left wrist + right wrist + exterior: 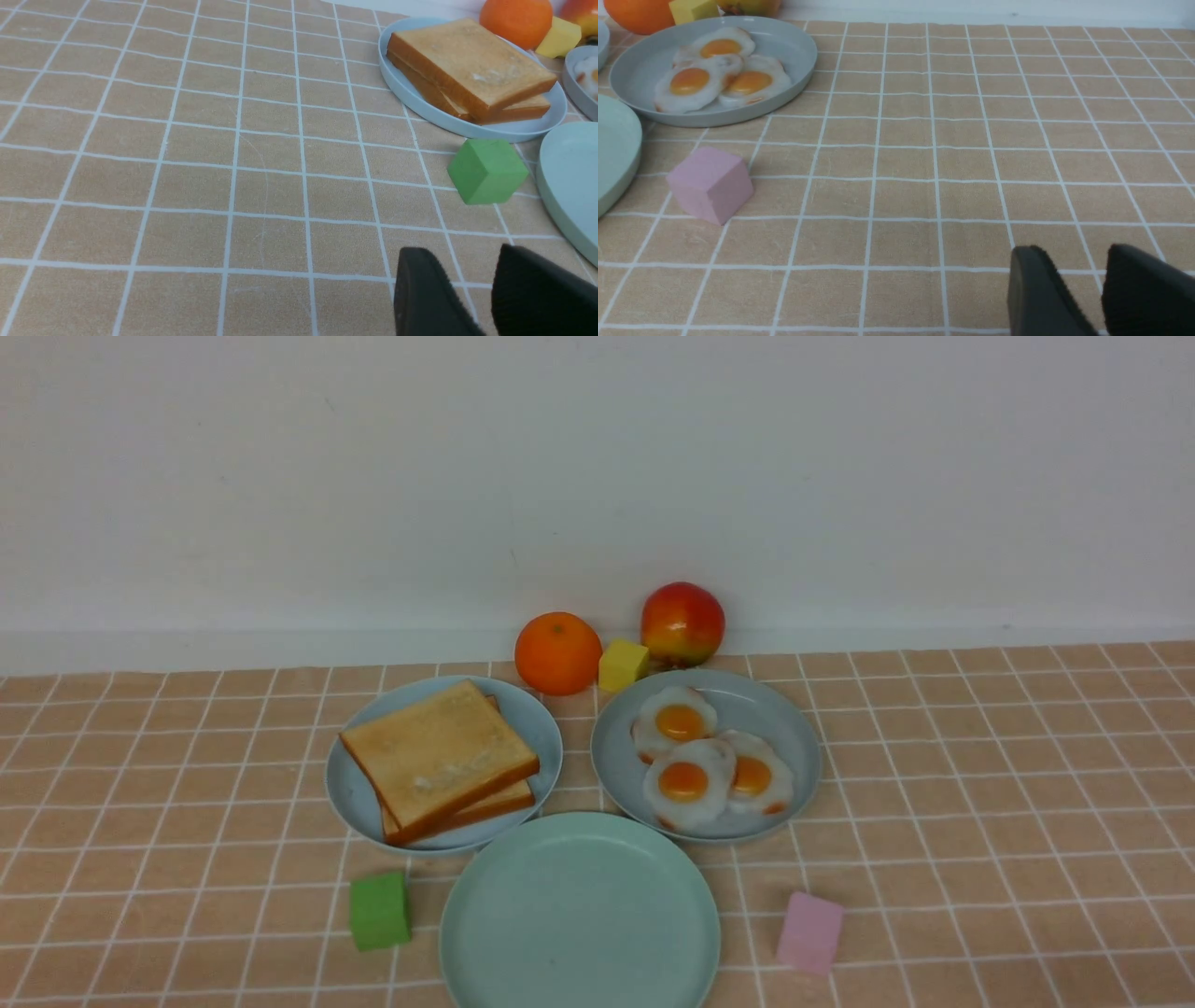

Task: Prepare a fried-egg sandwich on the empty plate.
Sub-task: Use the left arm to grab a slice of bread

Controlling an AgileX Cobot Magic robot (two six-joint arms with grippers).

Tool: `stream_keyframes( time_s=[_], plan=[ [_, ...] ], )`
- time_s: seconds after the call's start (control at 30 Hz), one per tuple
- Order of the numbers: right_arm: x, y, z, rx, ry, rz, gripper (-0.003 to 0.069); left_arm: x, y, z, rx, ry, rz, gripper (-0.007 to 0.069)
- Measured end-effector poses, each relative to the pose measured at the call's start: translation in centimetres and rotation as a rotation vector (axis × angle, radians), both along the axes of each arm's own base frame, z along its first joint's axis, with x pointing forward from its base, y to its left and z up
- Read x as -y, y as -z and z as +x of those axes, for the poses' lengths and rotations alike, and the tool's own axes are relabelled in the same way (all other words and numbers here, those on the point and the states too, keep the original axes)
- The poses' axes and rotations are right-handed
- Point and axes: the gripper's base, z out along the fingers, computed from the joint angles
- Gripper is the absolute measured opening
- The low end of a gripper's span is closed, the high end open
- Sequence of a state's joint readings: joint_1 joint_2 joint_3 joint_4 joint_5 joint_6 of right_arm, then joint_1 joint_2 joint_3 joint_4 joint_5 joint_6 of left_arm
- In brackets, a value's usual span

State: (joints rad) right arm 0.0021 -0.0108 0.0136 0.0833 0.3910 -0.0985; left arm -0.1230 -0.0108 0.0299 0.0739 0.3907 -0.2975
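Checked peach tablecloth (980,784) covers the whole table. 3 round plates in a tight triangle mid-table: mint plate (579,915) nearest the robot & bare, sky-blue plate (347,793) behind it to the left, grey-blue plate (794,747) behind to the right, rims touching or nearly so. 2 toast slices (439,751) stacked on the sky-blue one, top slice skewed a bit off the lower, edges diagonal to the cloth grid. 3 fried eggs (686,782) overlap on the grey-blue one. Orange (557,653) & apple (682,623) at the back w/ a yellow cube (623,665) between. Green cube (379,910) just left of the mint plate, pink cube (809,931) just right.

Left gripper (462,252): fingers apart, nothing between, low over bare cloth well short of the plates. Right gripper (1073,249): same, apart & empty. Neither arm shows in the front view.

Key relation: toast lies fwd of the left gripper, so left arm is nearer; green cube sits roughly on the line between them, prob. needs clearing over. Eggs fwd of the right gripper, so that arm is nearer. Toast being square, no long axis; jaws likely should square up to its diagonal edges
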Motion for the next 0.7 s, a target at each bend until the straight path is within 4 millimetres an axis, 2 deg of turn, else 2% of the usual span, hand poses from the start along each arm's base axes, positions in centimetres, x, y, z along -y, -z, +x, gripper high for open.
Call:
stream_keyframes(
  time_s=[0.43,0.57,0.7],
  plan=[
    [0.0,-0.1,0.0,0.009,0.001,0.0,0.0239,0.0,-0.3,0.1,0.031,0.002,-0.005,0.0239],
    [0.1,-0.5,0.3,0.094,0.009,0.001,0.0239,0.2,-1.4,0.4,0.166,0.012,-0.021,0.0239],
    [0.2,-2.2,0.5,0.276,0.024,0.002,0.0239,0.3,-2.9,0.4,0.326,0.024,-0.039,0.0239]
  ],
)
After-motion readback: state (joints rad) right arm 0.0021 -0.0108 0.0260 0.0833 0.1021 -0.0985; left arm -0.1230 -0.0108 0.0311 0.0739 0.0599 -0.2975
